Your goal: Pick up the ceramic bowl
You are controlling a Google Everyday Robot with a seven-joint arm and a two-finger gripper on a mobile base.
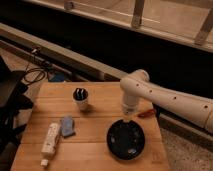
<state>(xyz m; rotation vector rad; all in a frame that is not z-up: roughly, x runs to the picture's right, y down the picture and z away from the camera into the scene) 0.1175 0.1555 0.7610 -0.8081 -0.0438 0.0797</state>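
The ceramic bowl (127, 140) is held above the wooden table (100, 125) at lower centre-right of the frame. The gripper (128, 118) hangs over its upper rim; the fingers are closed on it.

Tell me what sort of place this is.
Probably a lab or indoor test area: a wooden table with a black bowl, a cup, railings behind, cables on the floor. The gripper hangs over the bowl's rim.

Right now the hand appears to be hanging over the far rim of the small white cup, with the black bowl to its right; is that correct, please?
Not quite. In the camera view the hand hangs over the far rim of the ceramic bowl, not the white cup, which stands apart to the left.
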